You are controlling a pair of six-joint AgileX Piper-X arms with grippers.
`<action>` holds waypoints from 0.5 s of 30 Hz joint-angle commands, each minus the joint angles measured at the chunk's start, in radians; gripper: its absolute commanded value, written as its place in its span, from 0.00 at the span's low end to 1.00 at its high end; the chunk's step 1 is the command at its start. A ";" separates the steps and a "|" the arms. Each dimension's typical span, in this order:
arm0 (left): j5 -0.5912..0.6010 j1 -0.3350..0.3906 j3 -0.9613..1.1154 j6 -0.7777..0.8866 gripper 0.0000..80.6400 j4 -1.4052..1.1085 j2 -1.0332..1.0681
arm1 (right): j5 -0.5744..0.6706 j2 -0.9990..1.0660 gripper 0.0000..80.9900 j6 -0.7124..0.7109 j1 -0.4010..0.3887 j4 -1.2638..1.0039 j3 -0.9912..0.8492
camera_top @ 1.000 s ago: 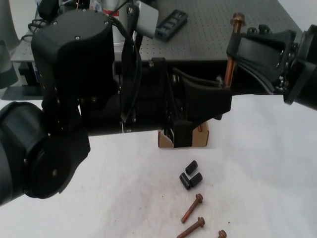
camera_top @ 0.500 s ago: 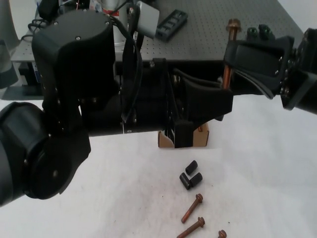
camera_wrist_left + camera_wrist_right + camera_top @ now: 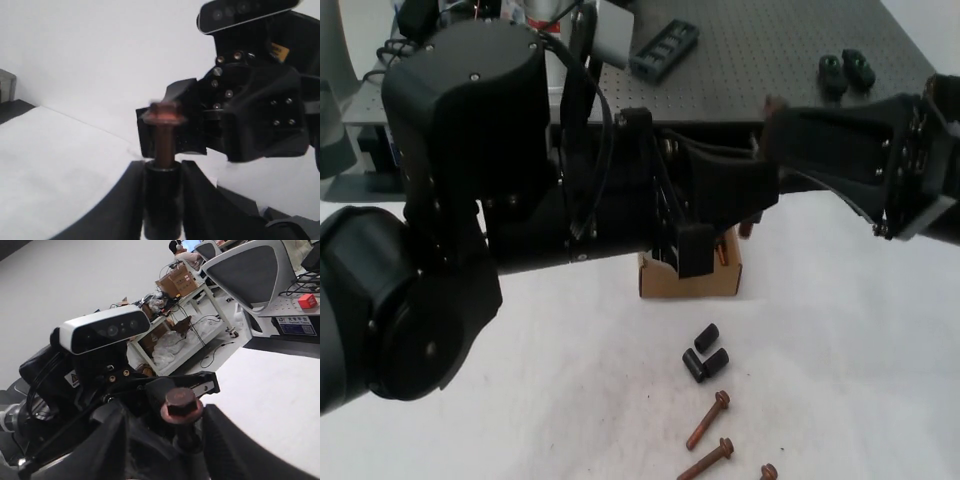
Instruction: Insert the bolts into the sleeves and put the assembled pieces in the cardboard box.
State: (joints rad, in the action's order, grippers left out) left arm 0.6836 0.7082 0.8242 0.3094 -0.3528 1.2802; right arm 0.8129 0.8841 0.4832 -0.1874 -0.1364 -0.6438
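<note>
My left gripper (image 3: pixel 162 180) is shut on an upright black sleeve (image 3: pixel 162 200). A copper bolt (image 3: pixel 163 131) stands in the sleeve's top with its hex head (image 3: pixel 181 403) still above it. My right gripper (image 3: pixel 182 437) is open around that bolt and faces the left gripper (image 3: pixel 745 195) from the right, above the cardboard box (image 3: pixel 705 282). In the high view the right gripper (image 3: pixel 775 135) meets the left one, and the bolt's head (image 3: pixel 775 105) shows blurred at its tip. Another bolt (image 3: pixel 723 246) lies inside the box.
Three loose black sleeves (image 3: pixel 705 353) lie on the white cloth in front of the box. Nearer still lie copper bolts (image 3: pixel 708 420). Behind the cloth, the dark perforated bench (image 3: pixel 750 60) carries a black tray (image 3: pixel 665 48) and two small black parts (image 3: pixel 845 68).
The right gripper has come down and to the left with the bolt. The bolt has gone from standing high beside the left gripper to sitting in the sleeve that gripper holds.
</note>
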 commanded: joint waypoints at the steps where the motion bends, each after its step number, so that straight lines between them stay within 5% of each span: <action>1: -0.037 -0.001 0.007 -0.033 0.01 -0.037 -0.009 | 0.015 -0.013 0.46 -0.022 0.004 0.002 -0.002; 9: -0.288 -0.038 0.145 0.079 0.01 -0.016 0.153 | 0.001 -0.141 0.46 -0.104 0.230 0.316 -0.002; 15: -0.420 -0.076 0.548 0.124 0.01 0.348 0.507 | -0.263 -0.153 0.46 -0.271 0.326 0.681 -0.002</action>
State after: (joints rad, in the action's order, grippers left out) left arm 0.3547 0.6555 1.0960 0.4022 -0.2688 1.5592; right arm 0.6467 0.7297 0.2709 0.1214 0.4194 -0.6438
